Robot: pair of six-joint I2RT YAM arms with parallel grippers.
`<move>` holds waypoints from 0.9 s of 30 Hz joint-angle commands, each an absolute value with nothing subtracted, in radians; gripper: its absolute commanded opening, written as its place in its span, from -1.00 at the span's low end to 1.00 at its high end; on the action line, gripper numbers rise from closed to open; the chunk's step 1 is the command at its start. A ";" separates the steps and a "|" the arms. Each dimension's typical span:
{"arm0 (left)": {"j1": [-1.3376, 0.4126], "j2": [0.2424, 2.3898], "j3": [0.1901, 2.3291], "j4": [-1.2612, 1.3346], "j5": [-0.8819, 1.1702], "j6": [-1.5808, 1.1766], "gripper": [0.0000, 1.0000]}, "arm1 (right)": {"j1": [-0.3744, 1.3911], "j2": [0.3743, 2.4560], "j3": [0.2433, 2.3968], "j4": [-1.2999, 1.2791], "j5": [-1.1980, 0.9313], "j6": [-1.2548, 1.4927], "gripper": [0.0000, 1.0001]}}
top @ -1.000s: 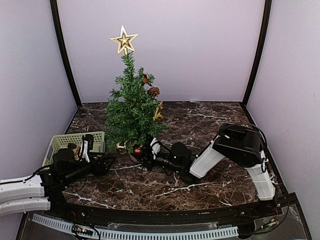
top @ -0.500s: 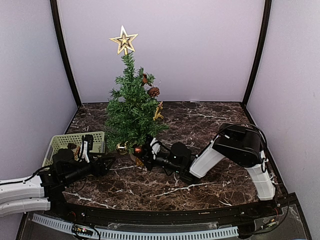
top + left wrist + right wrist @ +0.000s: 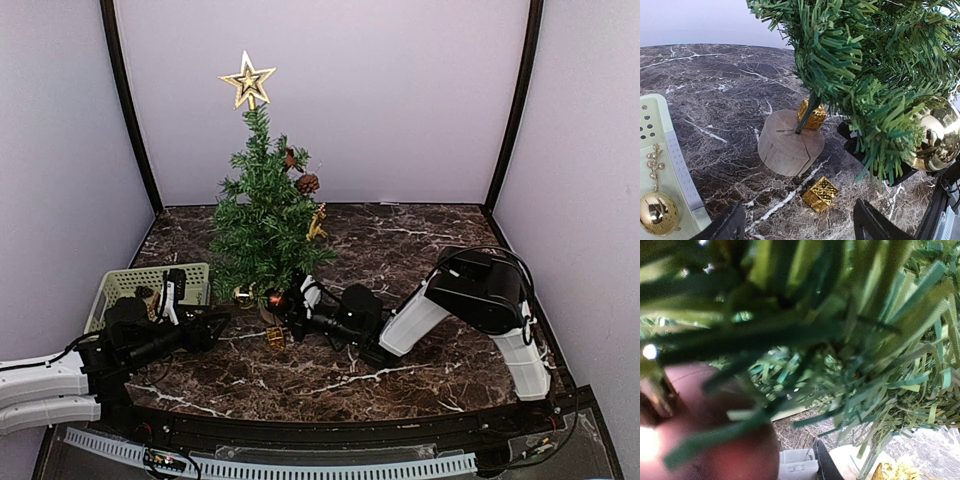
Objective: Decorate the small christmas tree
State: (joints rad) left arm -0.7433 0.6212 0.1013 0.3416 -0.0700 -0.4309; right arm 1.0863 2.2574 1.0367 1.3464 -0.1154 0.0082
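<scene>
Left gripper (image 3: 799,221): low over the near-left part of the tabletop (image 3: 420,250), fingers wide apart, nothing between them.
Basket (image 3: 671,167): by the left edge, just left of that gripper; it holds a gold ball (image 3: 657,212) and a beaded sprig (image 3: 654,159).
Gift box (image 3: 820,193): small, gold, lying loose on the tabletop between the left fingers and the stump (image 3: 790,142).
Right gripper (image 3: 290,308): pushed in among the lowest branches from the right, a red ball (image 3: 275,298) right at its tip. I can't tell whether the fingers are clamped on it; its own camera shows only blurred needles and the ball close up.
Tree (image 3: 262,225): left of centre, upright on its stump.
Key relation: the low branches lie straight ahead of the right fingers, so I'd say the right arm is the nearer one for hanging.
Higher up: a pine cone (image 3: 307,183) on the right side, a gold star (image 3: 247,80) on top.
</scene>
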 commanded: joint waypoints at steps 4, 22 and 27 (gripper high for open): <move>-0.738 0.612 0.098 0.325 -0.067 -0.433 0.53 | 1.094 2.244 1.025 1.430 -0.097 0.013 -0.42; -0.731 0.608 0.099 0.321 -0.061 -0.433 0.54 | 1.094 2.229 1.000 1.428 -0.102 0.020 -0.36; -0.732 0.608 0.099 0.322 -0.059 -0.433 0.53 | 1.095 2.226 1.010 1.411 -0.113 0.023 -0.76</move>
